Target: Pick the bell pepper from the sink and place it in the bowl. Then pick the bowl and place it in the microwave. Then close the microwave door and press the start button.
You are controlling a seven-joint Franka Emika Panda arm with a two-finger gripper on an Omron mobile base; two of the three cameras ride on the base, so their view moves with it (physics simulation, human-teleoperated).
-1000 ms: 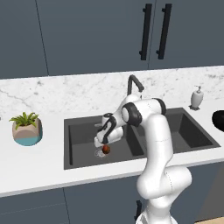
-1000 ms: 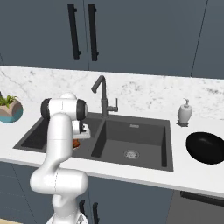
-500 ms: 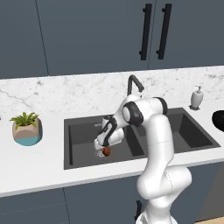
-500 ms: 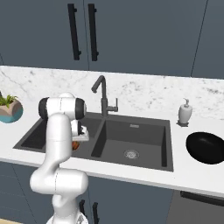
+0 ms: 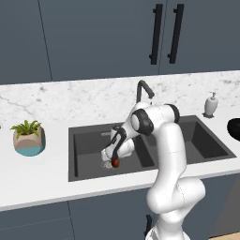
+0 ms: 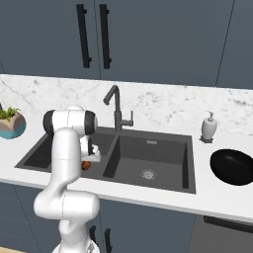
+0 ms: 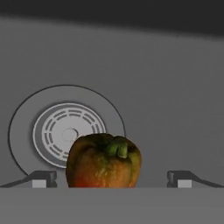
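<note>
Gripper (image 7: 111, 179) down in the left basin of the sink (image 5: 89, 173), jaws spread wide, nothing gripped. In hand view both fingertips (image 7: 43, 178) show low at the edges w/ the pepper (image 7: 104, 160) sitting between them, a bit nearer the left tip than the right; clear gap to each tip, so not touching as far as I can tell. Pepper is orange-red going brownish on top, green stem stub facing the camera. Just beyond the pepper, up and left of it in hand view, is the round metal drain (image 7: 68, 132); pepper overlaps its lower right edge. Rest of hand view is bare grey basin floor.

Left base view: gripper (image 5: 111, 161) hangs low off the arm's wrist, pointing down-left into the basin, pepper (image 5: 115, 162) a small red blob right at its tip, drain (image 5: 106, 164) peeking just beside. Right base view: pepper (image 6: 86, 165) shows as a small orange spot at the hand, mostly hidden behind the arm; sink (image 6: 192, 168) right basin has its own drain.

Bowl (image 6: 232, 167) on the counter well to the right of the gripper, past the right basin; in left base view only its edge (image 5: 234, 129) shows. Faucet (image 5: 143, 91) behind the gripper, between the basins. Soap bottle (image 6: 209, 127) right of it, plant (image 5: 29, 137) on counter well left of the gripper
</note>
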